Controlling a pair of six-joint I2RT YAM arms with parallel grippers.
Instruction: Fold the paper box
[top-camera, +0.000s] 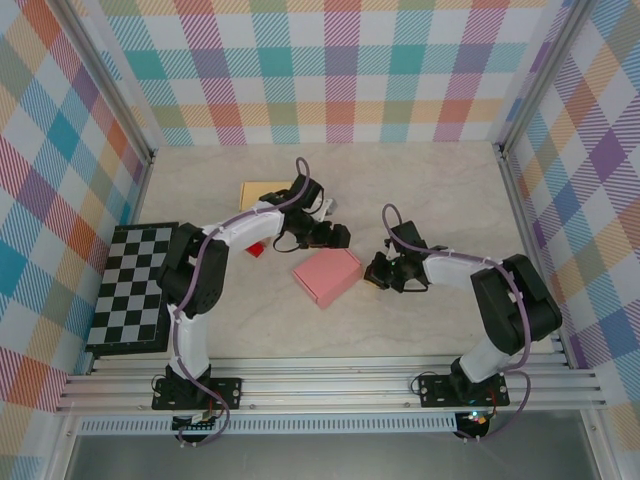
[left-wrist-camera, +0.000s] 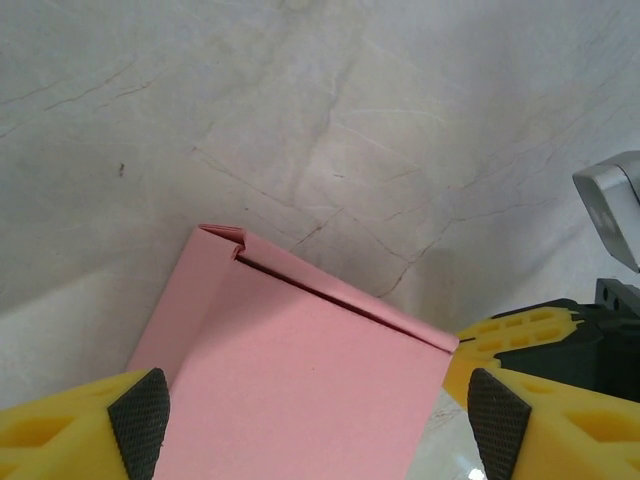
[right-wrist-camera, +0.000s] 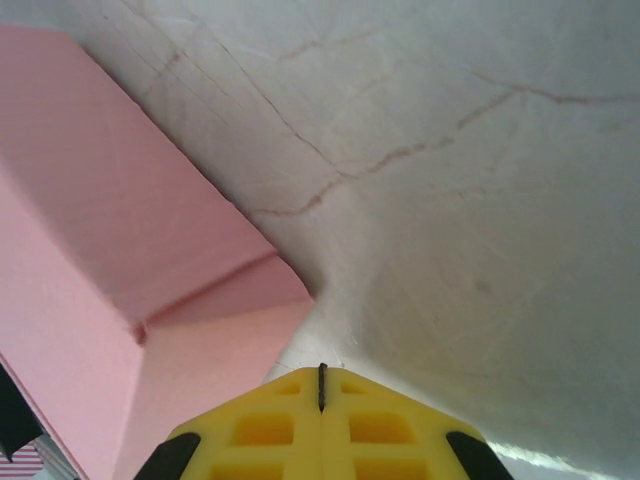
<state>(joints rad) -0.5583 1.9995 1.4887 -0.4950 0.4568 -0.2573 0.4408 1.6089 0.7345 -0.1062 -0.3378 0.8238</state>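
The pink paper box (top-camera: 328, 277) lies closed and flat on the table between my two arms. In the left wrist view the box (left-wrist-camera: 300, 385) sits between my spread pads (left-wrist-camera: 140, 420), its lid seam running across. My left gripper (top-camera: 336, 238) (left-wrist-camera: 318, 425) is open over the box's far edge, a gap showing at the right pad. My right gripper (top-camera: 374, 272) (right-wrist-camera: 322, 375) is shut with nothing between its fingers, just off the box's right corner (right-wrist-camera: 285, 290). Its yellow fingers (left-wrist-camera: 515, 335) also show beside the box in the left wrist view.
A tan flat paper piece (top-camera: 262, 192) lies behind the left arm, and a small red object (top-camera: 256, 248) lies beside that arm. A black-and-white checkerboard (top-camera: 135, 285) covers the table's left side. Plaid walls enclose the back and both sides.
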